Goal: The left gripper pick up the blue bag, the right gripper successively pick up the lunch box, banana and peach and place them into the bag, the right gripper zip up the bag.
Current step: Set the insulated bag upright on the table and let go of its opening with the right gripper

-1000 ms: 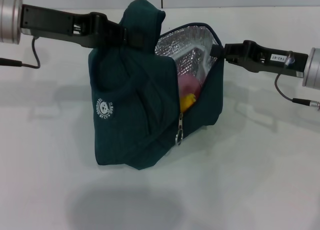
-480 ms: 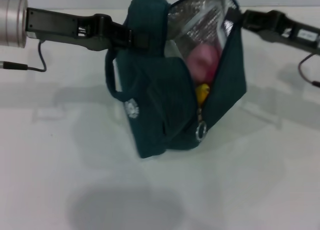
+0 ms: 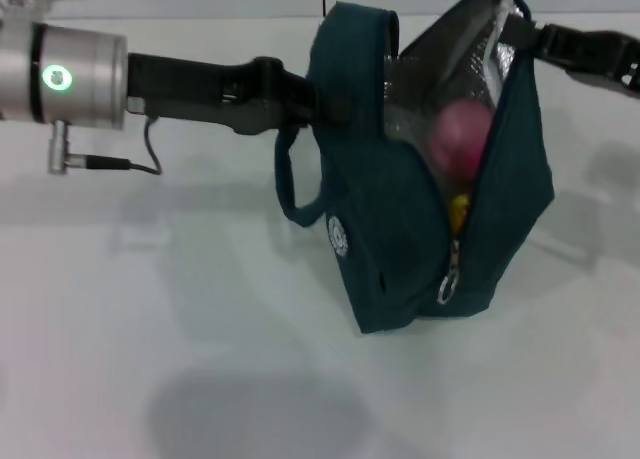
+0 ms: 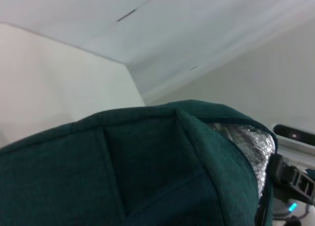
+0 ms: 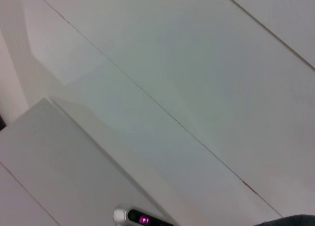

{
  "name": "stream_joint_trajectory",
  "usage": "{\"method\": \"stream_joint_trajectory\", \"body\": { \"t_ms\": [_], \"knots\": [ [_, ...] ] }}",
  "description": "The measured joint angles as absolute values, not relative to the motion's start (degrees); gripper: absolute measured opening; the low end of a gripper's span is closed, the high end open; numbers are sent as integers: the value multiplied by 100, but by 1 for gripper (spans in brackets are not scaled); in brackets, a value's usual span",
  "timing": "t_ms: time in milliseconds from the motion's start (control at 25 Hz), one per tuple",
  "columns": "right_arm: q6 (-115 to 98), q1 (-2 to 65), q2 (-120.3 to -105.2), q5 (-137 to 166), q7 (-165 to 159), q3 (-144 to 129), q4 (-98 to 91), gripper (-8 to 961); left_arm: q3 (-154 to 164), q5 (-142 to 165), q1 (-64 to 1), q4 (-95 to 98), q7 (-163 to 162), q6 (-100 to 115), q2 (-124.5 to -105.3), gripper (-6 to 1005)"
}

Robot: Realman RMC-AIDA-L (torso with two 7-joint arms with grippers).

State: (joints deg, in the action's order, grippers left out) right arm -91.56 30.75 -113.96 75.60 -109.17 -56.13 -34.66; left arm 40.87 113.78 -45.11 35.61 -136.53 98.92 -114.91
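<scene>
Blue bag (image 3: 420, 179) hung off the table (image 3: 150, 359), my left gripper (image 3: 305, 91) clamped on its top flap, my right gripper (image 3: 545, 44) clamped on the far rim. Peach (image 3: 458, 141) and banana (image 3: 460, 211) sat inside. Zipper pull (image 3: 447, 287) hung low: needed taut fabric, then a pinch and straight upward pull

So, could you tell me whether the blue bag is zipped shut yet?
Not yet: the blue bag gapes open, foil lining, peach and zipper pull low down.

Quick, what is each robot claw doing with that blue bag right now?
Left gripper: shut on the blue bag at its top flap.
Right gripper: shut on the bag's open rim.
</scene>
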Motion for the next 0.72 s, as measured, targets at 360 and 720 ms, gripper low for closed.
{"method": "stream_joint_trajectory", "body": {
  "t_ms": [360, 720],
  "knots": [
    [-9026, 3088, -11469, 7843, -10800, -5606, -3406, 57, 4212, 11477, -4513, 3461, -13652, 9587, -11595, 41],
    [-9375, 3001, -11447, 7775, -10639, -5384, -3402, 84, 4210, 11453, -4489, 3455, -13674, 9819, -11583, 41]
  ]
}}
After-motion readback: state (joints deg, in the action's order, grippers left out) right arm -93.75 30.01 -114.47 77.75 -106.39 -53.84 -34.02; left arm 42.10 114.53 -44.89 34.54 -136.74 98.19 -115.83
